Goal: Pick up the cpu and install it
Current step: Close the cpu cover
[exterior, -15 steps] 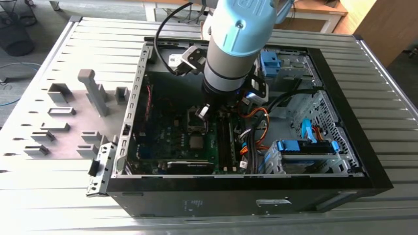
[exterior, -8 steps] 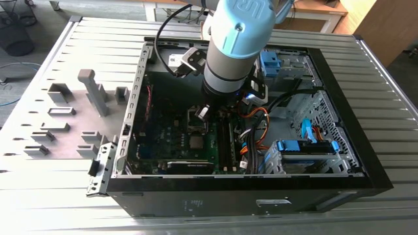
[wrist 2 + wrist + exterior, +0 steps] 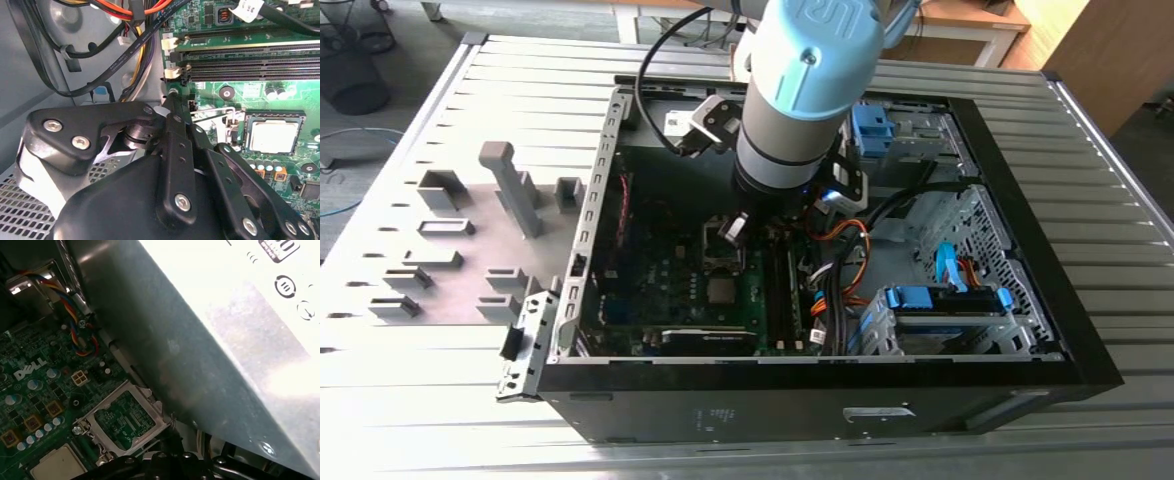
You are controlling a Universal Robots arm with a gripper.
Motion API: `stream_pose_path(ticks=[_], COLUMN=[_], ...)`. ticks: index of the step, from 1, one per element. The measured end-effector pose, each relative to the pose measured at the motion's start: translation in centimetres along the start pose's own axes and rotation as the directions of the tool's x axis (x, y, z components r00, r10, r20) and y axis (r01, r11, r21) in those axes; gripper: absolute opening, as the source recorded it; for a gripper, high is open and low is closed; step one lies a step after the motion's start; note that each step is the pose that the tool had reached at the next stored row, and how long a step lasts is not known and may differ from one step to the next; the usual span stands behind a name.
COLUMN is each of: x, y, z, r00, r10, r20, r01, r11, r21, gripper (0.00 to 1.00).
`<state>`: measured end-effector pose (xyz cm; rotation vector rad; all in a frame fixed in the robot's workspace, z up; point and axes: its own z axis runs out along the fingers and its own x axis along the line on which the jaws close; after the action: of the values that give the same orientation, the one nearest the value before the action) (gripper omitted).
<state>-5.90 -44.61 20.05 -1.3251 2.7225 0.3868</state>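
Observation:
The cpu point(image 3: 272, 136) is a small silvery square lying flat in the dark-framed socket on the green motherboard; it also appears in the exterior view point(image 3: 720, 292) and the first wrist view point(image 3: 56, 463). The socket's metal load plate point(image 3: 125, 420) stands swung open beside it. My gripper point(image 3: 173, 100) hangs inside the open computer case point(image 3: 587, 250), its black fingers drawn together, shut with nothing between them. Its tip is next to the open plate and its wire lever point(image 3: 220, 116), a short way off the cpu and not touching it. The exterior view shows the gripper point(image 3: 735, 228) just above the socket area.
A grey power-supply box point(image 3: 225, 340) looms close beside the wrist. Memory slots point(image 3: 250, 62) and bundled cables point(image 3: 125, 30) run near the socket. Blue-clipped drive cages point(image 3: 934, 300) fill the case's right side in the exterior view. Grey holder blocks point(image 3: 454, 230) stand on the table at the left.

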Motion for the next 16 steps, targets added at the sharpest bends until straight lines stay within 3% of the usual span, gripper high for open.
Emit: stream_pose_path(ticks=[3, 6, 16], x=[0.00, 0.00, 0.02], y=[0.00, 0.00, -0.01], z=[-0.01, -0.02, 0.02], r00=[1.0000, 0.9997, 0.9997], r10=[0.000, -0.001, -0.001], r20=[0.0094, 0.0241, 0.0261], r01=[0.000, 0.001, 0.001], r11=[1.0000, 0.9998, 0.9998], r21=[-0.0075, -0.0192, -0.0207], gripper=[0.11, 0.11, 0.11])
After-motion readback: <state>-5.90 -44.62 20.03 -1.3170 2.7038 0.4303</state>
